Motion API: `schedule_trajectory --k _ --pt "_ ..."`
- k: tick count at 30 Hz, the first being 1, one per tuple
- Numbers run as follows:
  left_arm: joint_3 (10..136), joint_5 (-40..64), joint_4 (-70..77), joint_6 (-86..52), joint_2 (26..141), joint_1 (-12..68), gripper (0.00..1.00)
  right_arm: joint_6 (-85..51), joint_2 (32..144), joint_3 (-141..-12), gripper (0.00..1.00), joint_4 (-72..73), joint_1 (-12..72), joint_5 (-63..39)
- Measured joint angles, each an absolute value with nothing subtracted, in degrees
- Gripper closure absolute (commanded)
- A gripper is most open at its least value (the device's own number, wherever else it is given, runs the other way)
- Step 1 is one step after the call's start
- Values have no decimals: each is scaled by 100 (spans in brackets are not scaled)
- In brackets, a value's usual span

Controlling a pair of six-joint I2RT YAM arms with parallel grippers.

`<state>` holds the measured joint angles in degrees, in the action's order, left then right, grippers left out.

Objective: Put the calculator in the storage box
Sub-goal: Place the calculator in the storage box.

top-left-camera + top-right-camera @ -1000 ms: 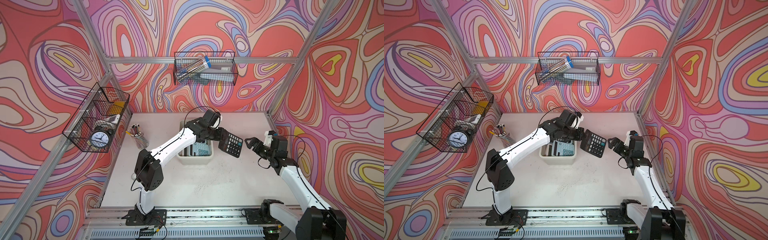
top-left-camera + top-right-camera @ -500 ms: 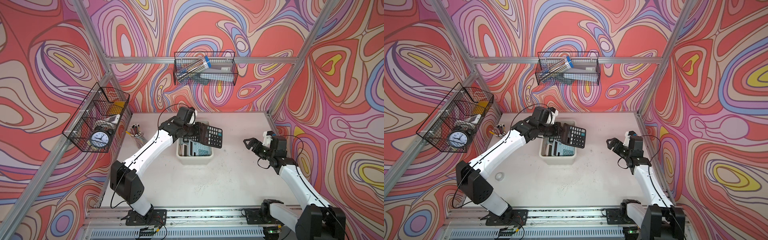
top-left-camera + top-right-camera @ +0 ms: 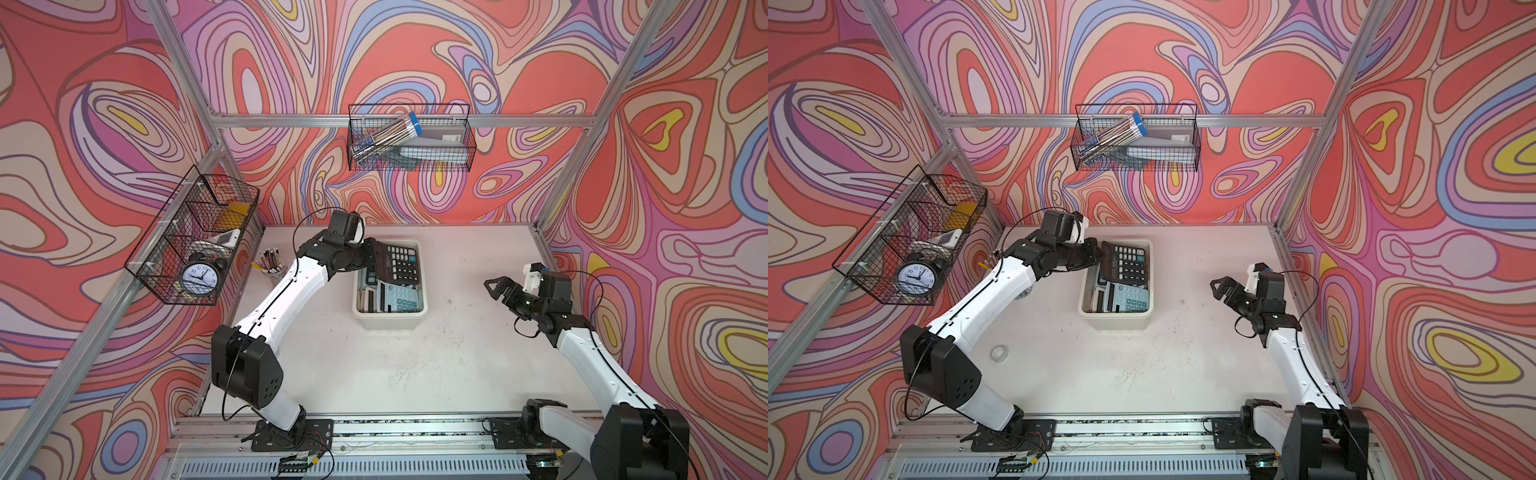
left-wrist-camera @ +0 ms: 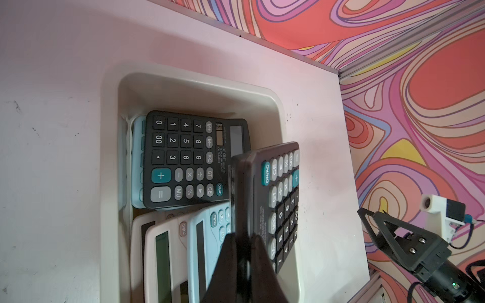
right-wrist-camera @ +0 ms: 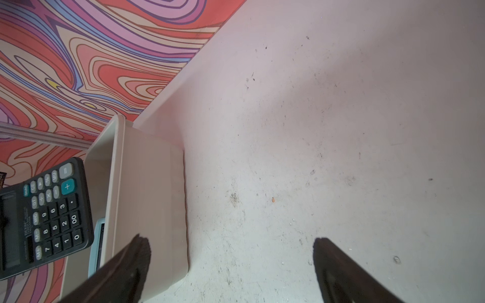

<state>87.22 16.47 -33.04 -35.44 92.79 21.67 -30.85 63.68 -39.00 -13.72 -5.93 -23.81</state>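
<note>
Calculator (image 3: 399,264) now above storage box (image 3: 390,321), edge between left jaws.

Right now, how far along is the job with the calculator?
Done: the left pincer is shut on the calculator and holds it over the box. In hand: it hangs tilted above other calculators. Left: lower it and let go. The right pincer is open, empty.

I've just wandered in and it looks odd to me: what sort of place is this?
Probably a robot test booth dressed as an office desk: two robot arms bolted to a rail beside a white table, wire baskets holding a clock and pencils, and a storage box of calculators.
</note>
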Motion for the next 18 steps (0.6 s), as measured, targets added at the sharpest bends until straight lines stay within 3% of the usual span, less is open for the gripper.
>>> schedule_trajectory --k 18 --pt "9618 1559 -3494 -3494 10560 1815 100 -2991 6517 -3907 2 -1363 -593 -2469"
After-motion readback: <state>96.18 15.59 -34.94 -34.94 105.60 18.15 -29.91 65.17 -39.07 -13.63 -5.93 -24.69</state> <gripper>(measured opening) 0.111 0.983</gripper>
